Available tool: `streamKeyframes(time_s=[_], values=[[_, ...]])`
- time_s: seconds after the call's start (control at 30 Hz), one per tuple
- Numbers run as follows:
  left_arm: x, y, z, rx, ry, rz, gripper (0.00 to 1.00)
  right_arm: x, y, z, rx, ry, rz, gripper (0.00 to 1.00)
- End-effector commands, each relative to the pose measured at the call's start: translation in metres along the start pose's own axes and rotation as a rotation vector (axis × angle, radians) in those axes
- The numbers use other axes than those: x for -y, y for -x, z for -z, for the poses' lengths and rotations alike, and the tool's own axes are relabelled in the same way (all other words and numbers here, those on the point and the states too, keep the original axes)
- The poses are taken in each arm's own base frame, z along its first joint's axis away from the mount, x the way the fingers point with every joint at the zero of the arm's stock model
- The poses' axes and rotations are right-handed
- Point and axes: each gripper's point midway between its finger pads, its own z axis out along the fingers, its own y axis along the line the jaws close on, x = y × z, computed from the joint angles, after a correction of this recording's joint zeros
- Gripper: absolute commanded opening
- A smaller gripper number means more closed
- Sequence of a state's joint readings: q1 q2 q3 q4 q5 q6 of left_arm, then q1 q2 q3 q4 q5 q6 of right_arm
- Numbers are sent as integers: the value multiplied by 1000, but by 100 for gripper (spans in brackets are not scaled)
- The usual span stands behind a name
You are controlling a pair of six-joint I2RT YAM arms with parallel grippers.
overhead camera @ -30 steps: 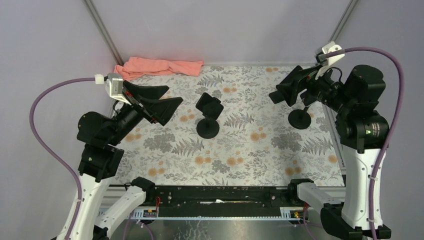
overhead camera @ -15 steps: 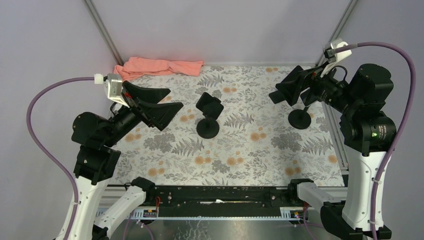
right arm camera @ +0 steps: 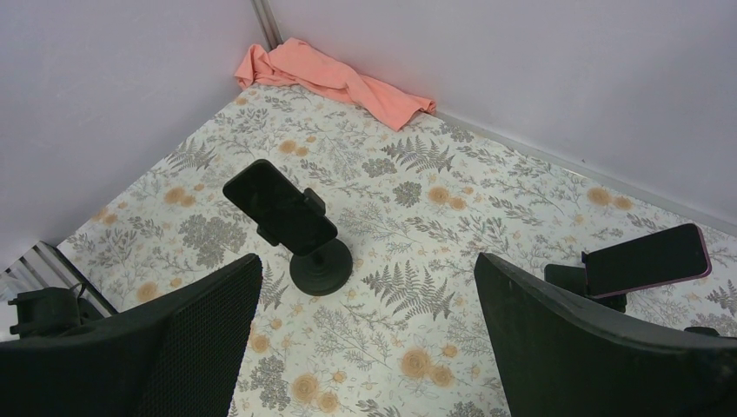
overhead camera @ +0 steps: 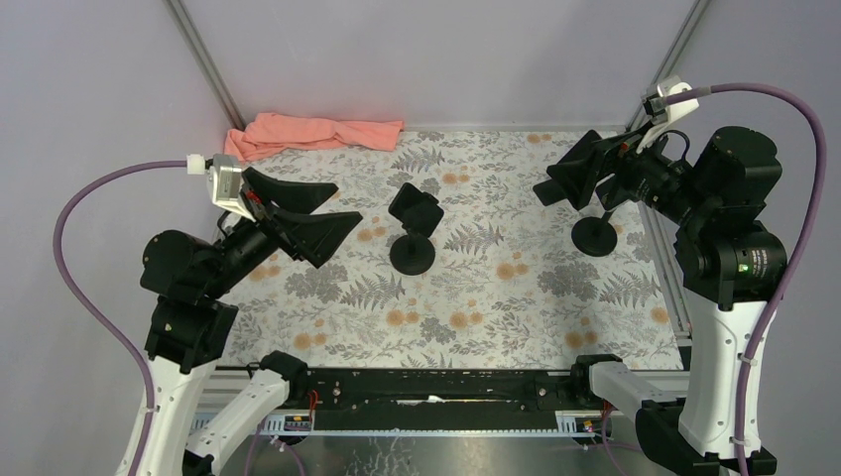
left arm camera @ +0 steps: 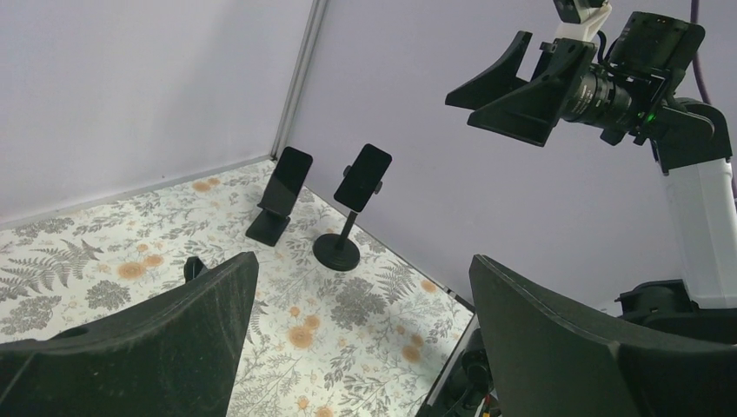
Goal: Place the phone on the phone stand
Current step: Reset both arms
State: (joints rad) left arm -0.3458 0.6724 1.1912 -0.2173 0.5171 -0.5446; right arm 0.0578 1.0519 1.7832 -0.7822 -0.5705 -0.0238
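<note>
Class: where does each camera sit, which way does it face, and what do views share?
Top: above and behind, looking down at the table; left arm, right arm show.
Left wrist: looks across at the right gripper; own fingers show.
Right wrist: looks toward the cloth; own fingers show.
All share the middle stand.

The table [right arm camera: 487,217] is covered with matt floral print. The towel [right arm camera: 335,78] is made of soft cloth. The phone [right arm camera: 280,207] is finished glossy, the fingers [right arm camera: 195,347] in grainy matt plastic.
</note>
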Motion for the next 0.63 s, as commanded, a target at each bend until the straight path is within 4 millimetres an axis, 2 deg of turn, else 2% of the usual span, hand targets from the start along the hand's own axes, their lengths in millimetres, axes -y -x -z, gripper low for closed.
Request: streamKeyframes(time_s=[0.0,0.6], values=[[2,-3,1,-6,-19,8,99,-7,8,4,24,24,-2,100],[-1,-13,3,-19,-18,15,99,-2,2,2,19,7,2,100]])
